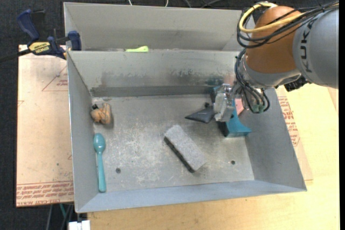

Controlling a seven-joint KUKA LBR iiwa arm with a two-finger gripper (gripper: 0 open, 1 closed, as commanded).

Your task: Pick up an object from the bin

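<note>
**A:** The claw (222, 110) is low in the bin (161, 70), up and right of the grey block (186, 147). It's wedged between a dark wedge (200, 115) and a blue block (237, 126).

**B:** Clenched or released?

**A:** Can't tell from here.

**B:** The danger?

**A:** Crowding. Both pieces sit tight against it. It may catch only a corner of the blue block, which could slip, or shove the wedge aside.

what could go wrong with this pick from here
1. The gripper is low between a dark wedge and a blue block; it might shove one aside or catch both.
2. These lie near the bin's right wall, so the arm may scrape it.
</note>
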